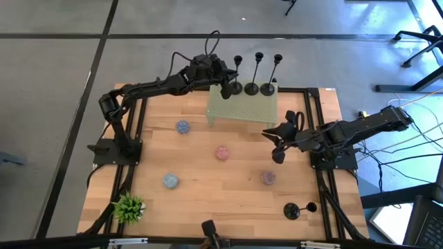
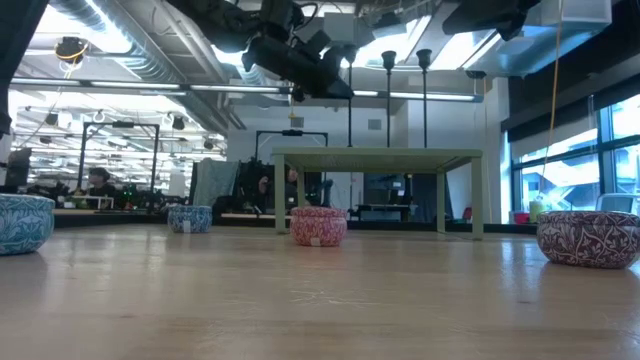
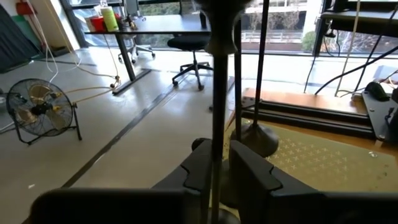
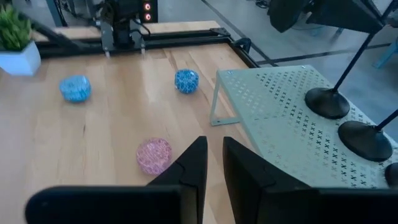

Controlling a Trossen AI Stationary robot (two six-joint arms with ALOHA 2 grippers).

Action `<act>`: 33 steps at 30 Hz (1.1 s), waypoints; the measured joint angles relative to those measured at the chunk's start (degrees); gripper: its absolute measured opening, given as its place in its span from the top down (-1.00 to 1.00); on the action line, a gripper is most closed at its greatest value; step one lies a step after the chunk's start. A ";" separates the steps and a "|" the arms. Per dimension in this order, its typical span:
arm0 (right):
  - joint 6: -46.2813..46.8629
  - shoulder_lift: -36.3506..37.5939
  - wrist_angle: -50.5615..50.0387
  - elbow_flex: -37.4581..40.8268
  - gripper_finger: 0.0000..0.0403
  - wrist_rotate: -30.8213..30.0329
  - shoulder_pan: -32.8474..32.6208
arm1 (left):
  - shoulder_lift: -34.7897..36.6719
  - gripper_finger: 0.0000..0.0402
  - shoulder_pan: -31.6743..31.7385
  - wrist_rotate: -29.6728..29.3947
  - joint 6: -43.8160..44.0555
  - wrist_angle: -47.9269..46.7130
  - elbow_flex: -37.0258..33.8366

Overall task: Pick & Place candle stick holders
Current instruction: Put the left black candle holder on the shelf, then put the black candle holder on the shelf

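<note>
Candle stick holder (image 1: 232, 84) on the green rack (image 1: 242, 107); left pincer (image 1: 226, 88) seemingly pinches its stem.

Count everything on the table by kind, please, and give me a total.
Candle holders: 4, three on the rack, one standing on the table
Small bowls: 4, two blue, one pink, one purple
Green rack: 1
Potted plant: 1
Total: 10
</note>
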State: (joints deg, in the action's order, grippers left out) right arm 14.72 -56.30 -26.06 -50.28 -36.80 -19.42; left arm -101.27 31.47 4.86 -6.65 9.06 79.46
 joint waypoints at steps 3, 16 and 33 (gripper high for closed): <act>-1.97 -0.62 -0.33 0.00 0.73 -0.01 0.00 | 0.00 0.65 0.19 0.11 -0.01 -0.22 0.00; -10.32 -2.29 6.84 -0.02 0.73 -1.53 0.00 | 0.07 0.37 0.19 -0.36 -0.06 -0.27 0.00; -13.81 -2.29 4.95 0.00 0.35 -0.41 -0.04 | 6.67 0.07 -0.30 -0.78 -3.35 -3.51 -0.09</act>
State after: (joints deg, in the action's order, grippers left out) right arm 0.91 -58.59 -21.11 -50.28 -37.21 -19.46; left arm -94.61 31.17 4.08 -10.00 5.55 79.37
